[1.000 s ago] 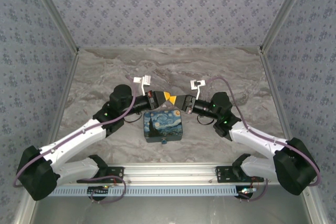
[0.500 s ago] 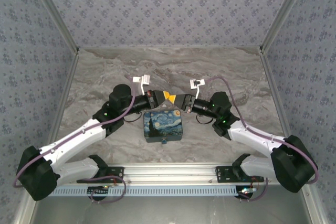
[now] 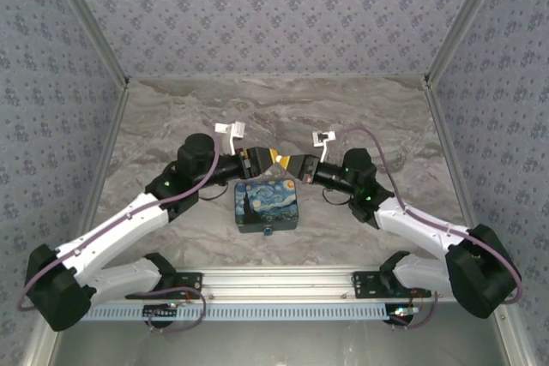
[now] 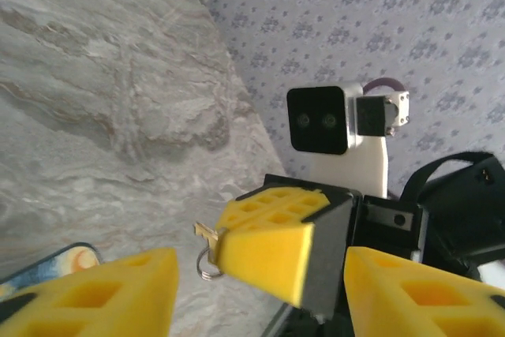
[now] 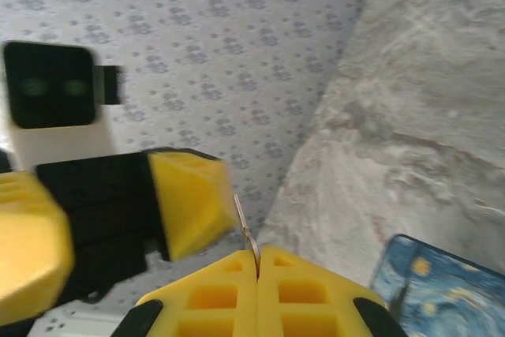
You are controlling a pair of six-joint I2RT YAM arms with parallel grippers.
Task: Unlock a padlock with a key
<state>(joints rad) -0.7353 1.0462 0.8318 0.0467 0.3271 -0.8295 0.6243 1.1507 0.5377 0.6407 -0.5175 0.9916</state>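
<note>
metal key (image 5: 245,225) between tips of the right gripper (image 5: 257,258)

Overhead, the light is bright, soft and even, falling from above. The bench (image 3: 343,117) shows no glare, and only faint, diffuse shadows lie on it at 7 and 5 o'clock. That view is sharp throughout, though the walls (image 3: 257,15) splay outward toward the corners.

In the left wrist view the left claw (image 4: 260,297) at 6 o'clock is soft, too near to focus. The right claw (image 4: 237,244) at centre is crisper.

In the right wrist view the left claw at 9 o'clock is smeared by motion blur. The key (image 5: 246,230) reads fairly sharp, and the box (image 5: 442,290) at 5 o'clock is soft.
</note>
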